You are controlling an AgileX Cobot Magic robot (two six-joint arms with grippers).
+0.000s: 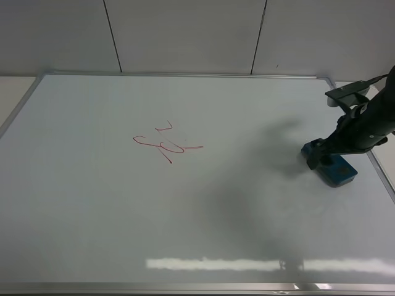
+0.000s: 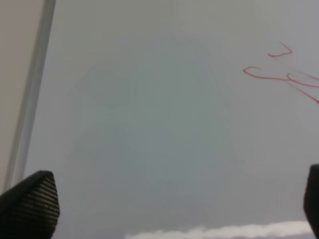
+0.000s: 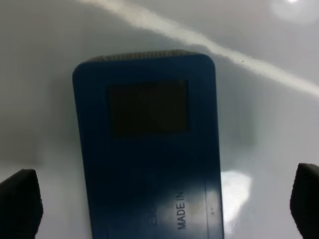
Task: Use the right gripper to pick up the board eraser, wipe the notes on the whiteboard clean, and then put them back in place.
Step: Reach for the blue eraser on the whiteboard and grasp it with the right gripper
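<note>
A large, glossy whiteboard surface (image 1: 92,203) with a thin silver frame lies flat and fills most of the view. Red marker notes (image 1: 165,145), a few loops and short strokes, sit just off its centre toward 10 o'clock. A small blue board eraser (image 1: 338,171) lies at 3 o'clock, close to the frame.

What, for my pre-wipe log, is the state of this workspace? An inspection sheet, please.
Surface: whiteboard, glossy, silver-framed, with glare near the front edge.
Job's things: notes, a red scribble left of centre, not yet wiped; board eraser, blue, lying on the board near its right edge.
Clutter: nothing seen.
Grippers: right gripper over the eraser, jaws open either side of it, not touching it; left gripper open above bare board.
Cables: black cable arcs from the right arm.
Surroundings: pale wall panels behind the board.
</note>
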